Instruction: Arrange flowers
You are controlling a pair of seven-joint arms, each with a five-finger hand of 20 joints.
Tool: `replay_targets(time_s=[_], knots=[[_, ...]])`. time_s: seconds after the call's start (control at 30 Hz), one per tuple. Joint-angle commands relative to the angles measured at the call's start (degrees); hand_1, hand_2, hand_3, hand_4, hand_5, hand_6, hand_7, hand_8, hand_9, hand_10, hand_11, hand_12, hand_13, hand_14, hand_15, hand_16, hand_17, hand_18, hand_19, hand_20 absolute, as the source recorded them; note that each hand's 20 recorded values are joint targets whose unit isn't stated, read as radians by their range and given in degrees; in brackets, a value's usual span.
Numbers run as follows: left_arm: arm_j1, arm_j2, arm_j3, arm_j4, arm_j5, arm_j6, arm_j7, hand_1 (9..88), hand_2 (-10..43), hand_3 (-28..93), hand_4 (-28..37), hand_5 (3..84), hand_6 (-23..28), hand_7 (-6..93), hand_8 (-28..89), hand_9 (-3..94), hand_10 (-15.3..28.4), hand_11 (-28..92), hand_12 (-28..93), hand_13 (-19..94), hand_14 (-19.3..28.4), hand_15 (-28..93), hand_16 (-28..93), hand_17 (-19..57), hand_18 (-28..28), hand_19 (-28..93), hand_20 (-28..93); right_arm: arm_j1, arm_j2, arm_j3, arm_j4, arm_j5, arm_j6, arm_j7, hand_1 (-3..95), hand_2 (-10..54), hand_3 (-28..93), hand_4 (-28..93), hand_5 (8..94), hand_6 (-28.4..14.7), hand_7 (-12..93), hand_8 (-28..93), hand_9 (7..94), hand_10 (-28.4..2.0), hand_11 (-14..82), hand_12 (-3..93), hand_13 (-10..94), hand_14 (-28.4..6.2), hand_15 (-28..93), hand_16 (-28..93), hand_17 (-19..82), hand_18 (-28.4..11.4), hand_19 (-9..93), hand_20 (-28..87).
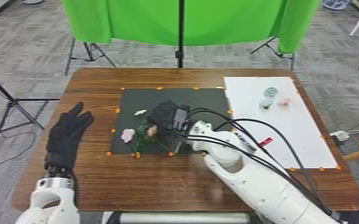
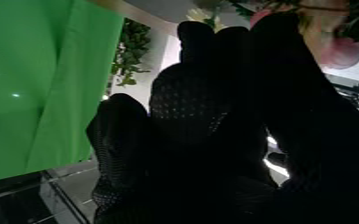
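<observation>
In the head view, my right hand [image 1: 165,113] is over the dark mat [image 1: 189,146], beside the flowers. A pink flower [image 1: 127,134], a pale flower [image 1: 140,112] and green leaves [image 1: 142,145] lie to the left of it and nearer. My open left hand [image 1: 67,134] is at the table's left side, away from the flowers. In the right wrist view, the fingers of my right hand [image 2: 233,90] look curled. Beyond their tips show a pink flower [image 2: 342,53], a pale yellow flower [image 2: 202,18] and greenery [image 2: 133,49]. My right palm is hidden.
A white board [image 1: 309,145] covers the right part of the brown table [image 1: 180,187]. On it are a teal flower [image 1: 270,92], a pink flower [image 1: 285,101] and a red object [image 1: 265,142]. Black cables loop over my right arm. A green cloth [image 1: 131,22] hangs behind the table.
</observation>
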Motion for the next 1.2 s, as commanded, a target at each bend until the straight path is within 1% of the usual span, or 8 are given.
replay_targets(time_s=[0.03,0.37,0.57,0.67,0.8,1.0,1.1,1.2], knots=[[0.89,-0.38,-0.25,0.05,0.14,-0.25,-0.06,18.4,5.4,64,-28.3,41.3,4.5,5.5,-5,42.0,13.5,13,10,35,15.8,10,1,6.9,10.7,2,19,0.52,0.21,0.22,-0.40,-8.08,0.00,0.46,52.0,-9.5,62,-21,60.9,6.1,22,-1,69.0,-9.3,14.8,20.9,85,0.4,60,32,58,-9.0,93,53],[1.03,-0.41,-0.34,-0.03,0.17,-0.03,-0.07,18.4,5.4,64,-28.3,41.4,4.5,5.5,-5,42.0,13.4,13,10,35,15.8,10,1,6.8,10.7,2,19,3.83,2.07,0.64,-2.92,-3.74,-0.18,5.38,50.7,-9.5,65,-21,58.9,5.8,22,-5,67.2,-9.4,15.3,19.4,85,0.6,60,32,58,-9.0,93,52],[0.87,-0.48,-0.41,-0.10,0.25,0.08,-0.05,18.4,5.3,64,-28.3,41.3,4.5,5.5,-5,42.0,13.4,13,10,35,15.8,10,1,6.8,10.7,2,19,4.62,5.80,6.25,-8.77,3.96,-1.18,13.36,51.8,-9.5,64,-21,57.8,5.7,23,-4,66.0,-9.4,15.2,19.4,83,-0.1,60,32,56,-9.2,93,51],[1.72,-0.27,-0.92,-0.48,0.14,0.47,0.09,18.5,5.4,64,-28.3,41.3,4.5,5.5,-5,42.0,13.4,13,10,35,15.7,10,1,6.8,10.7,2,19,4.99,8.47,10.23,-9.89,7.75,-1.52,17.49,51.3,-9.5,64,-21,58.0,5.3,23,-2,65.9,-9.9,14.9,19.3,82,-0.7,60,32,56,-9.4,93,51],[1.92,-0.16,-0.93,-0.64,0.22,0.53,-0.22,18.5,5.3,64,-28.3,41.4,4.6,5.5,-5,42.0,13.4,13,10,35,15.7,10,1,6.8,10.7,2,19,5.87,9.99,15.74,-7.71,9.78,-5.78,22.57,48.9,-8.8,62,-20,60.0,4.5,21,0,68.6,-10.9,15.5,19.6,82,-1.7,60,32,56,-9.9,93,51],[1.61,-0.24,-0.54,-0.54,0.46,0.37,-0.51,18.6,5.3,64,-28.3,41.5,4.6,5.6,-5,42.0,13.4,13,10,35,15.7,10,1,6.8,10.7,2,19,5.03,9.15,22.62,-3.35,13.27,-18.71,27.68,42.3,-7.2,59,-17,66.2,3.2,17,1,79.9,-12.0,22.5,22.2,85,-3.3,61,32,58,-11.5,93,52],[1.58,-0.32,-0.54,-0.63,0.49,0.45,-0.56,18.6,5.4,64,-28.3,41.4,4.6,5.5,-5,42.0,13.5,13,10,35,15.7,10,1,6.9,10.7,2,19,3.57,8.64,23.87,-2.03,8.69,-25.51,28.15,36.3,-6.6,60,-15,66.9,3.4,16,-8,80.3,-12.8,22.2,22.6,85,-3.8,60,32,59,-12.0,93,52],[1.46,-0.27,-0.52,-0.57,0.50,0.45,-0.53,18.6,5.4,64,-28.3,41.4,4.6,5.5,-5,42.0,13.4,13,10,35,15.8,10,1,6.9,10.7,2,19,2.02,8.19,25.30,-1.01,7.61,-27.87,29.18,32.9,-6.7,60,-14,65.3,3.3,15,-10,78.5,-13.5,20.3,22.2,85,-4.4,60,33,58,-12.8,93,52]])
